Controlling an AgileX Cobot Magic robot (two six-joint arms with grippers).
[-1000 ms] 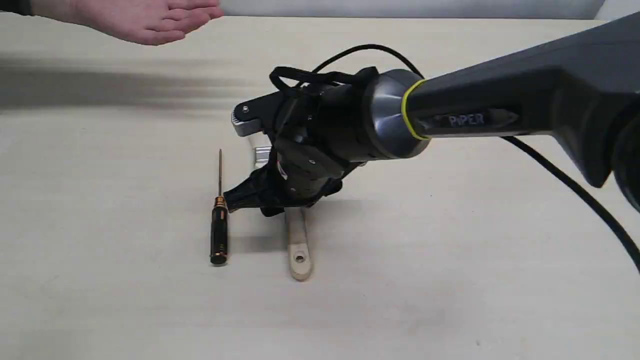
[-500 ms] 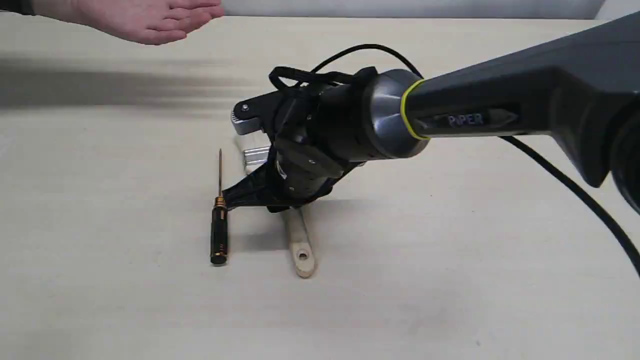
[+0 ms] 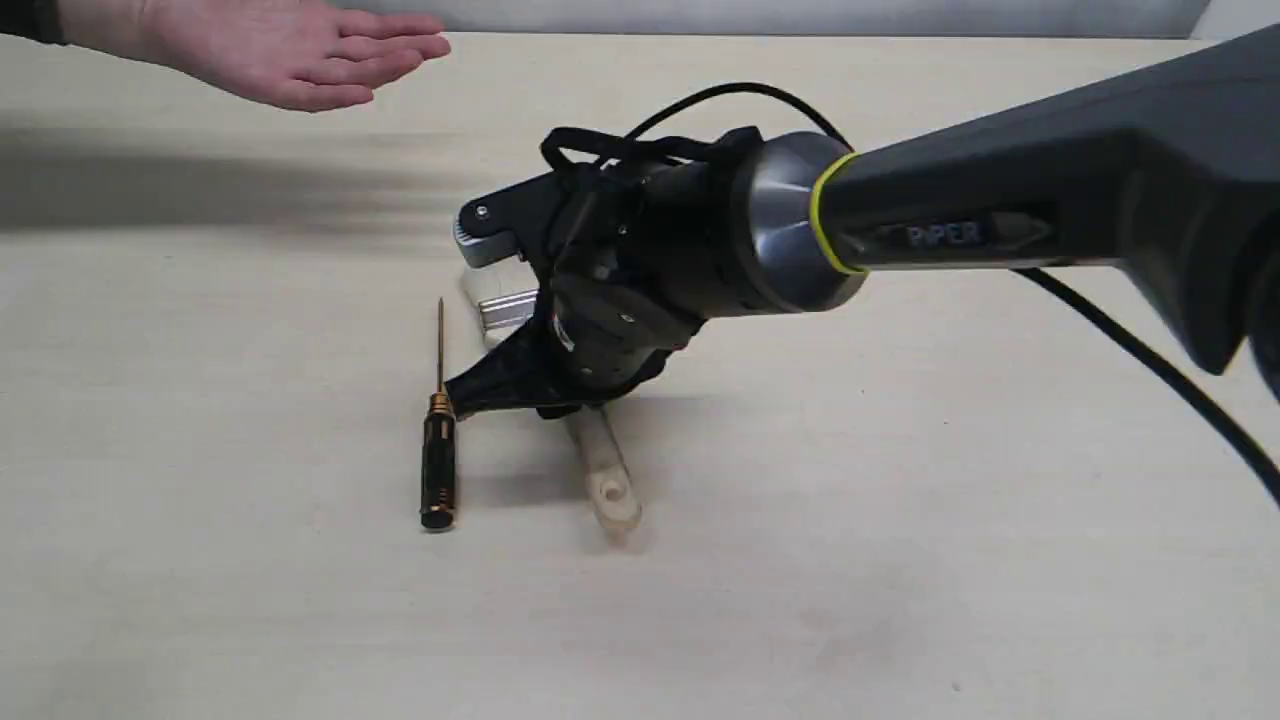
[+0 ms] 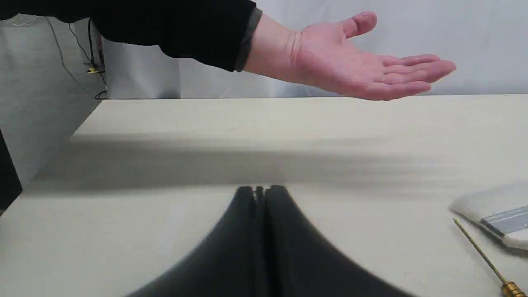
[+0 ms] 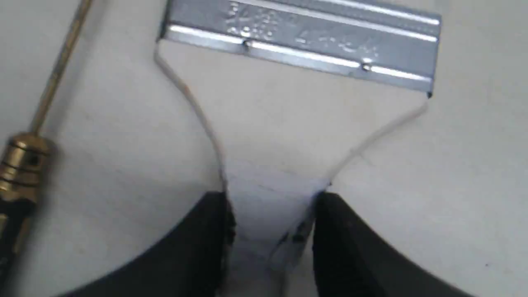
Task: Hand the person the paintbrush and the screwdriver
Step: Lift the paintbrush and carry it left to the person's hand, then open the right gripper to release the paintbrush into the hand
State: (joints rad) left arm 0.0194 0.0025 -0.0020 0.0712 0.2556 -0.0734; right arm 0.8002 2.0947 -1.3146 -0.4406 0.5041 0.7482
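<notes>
My right gripper (image 3: 555, 395) (image 5: 270, 202) is shut on the light wooden handle of the paintbrush (image 3: 612, 488) (image 5: 301, 37), just below the silver band. The handle's holed end hangs slightly above the table and slants right. The pale bristles of the paintbrush (image 4: 495, 212) look to be still touching the table. The screwdriver (image 3: 438, 470) (image 5: 24, 161) (image 4: 480, 249) lies flat just left of the gripper, shaft pointing away. The person's hand (image 3: 290, 50) (image 4: 363, 66) hovers palm up at the far left. My left gripper (image 4: 260, 190) is shut on nothing, high over the table.
The black PiPER arm (image 3: 1000, 220) and its cable (image 3: 1150, 370) cross the right half of the light table (image 3: 900, 560). A grey wall (image 4: 412, 24) stands behind the table's far edge. The left arm is out of the exterior view.
The right gripper has risen a little with the paintbrush. The handle's end has swung right and come off the table. The person's hand has moved slightly lower.
</notes>
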